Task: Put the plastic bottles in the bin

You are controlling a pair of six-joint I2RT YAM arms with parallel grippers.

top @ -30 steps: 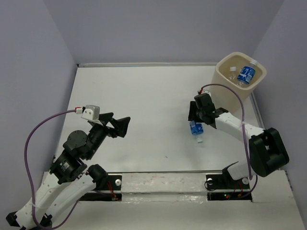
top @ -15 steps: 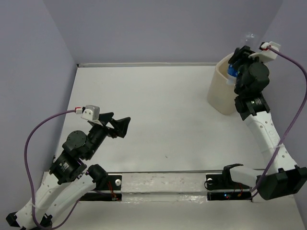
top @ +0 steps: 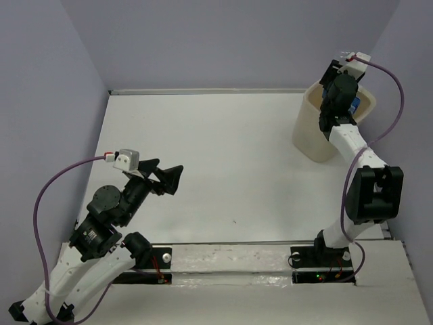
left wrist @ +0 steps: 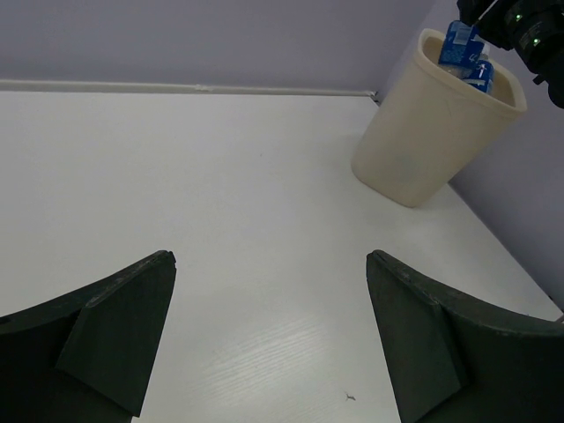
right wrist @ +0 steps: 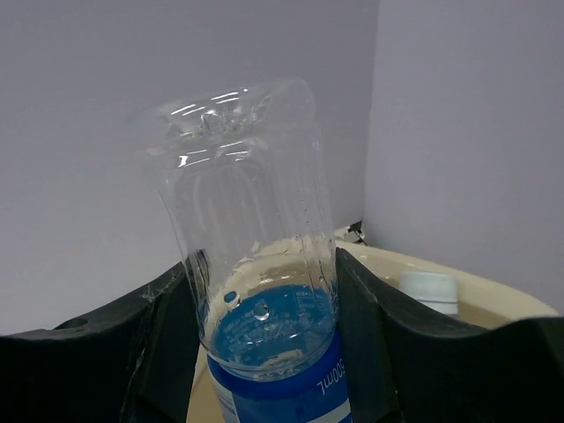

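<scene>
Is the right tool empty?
No, the right tool is shut on a bottle, held bottom-up over the bin.

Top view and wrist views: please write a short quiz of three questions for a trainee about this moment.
1. True or false: the left gripper holds a bottle.
2. Where is the bottle that the right gripper grips? A. lying on the table. B. over the bin. C. beside the left arm.
3. In the right wrist view, what small white thing shows inside the bin?

Key: 1. False; it is open and empty. 2. B. 3. A cap.
</scene>
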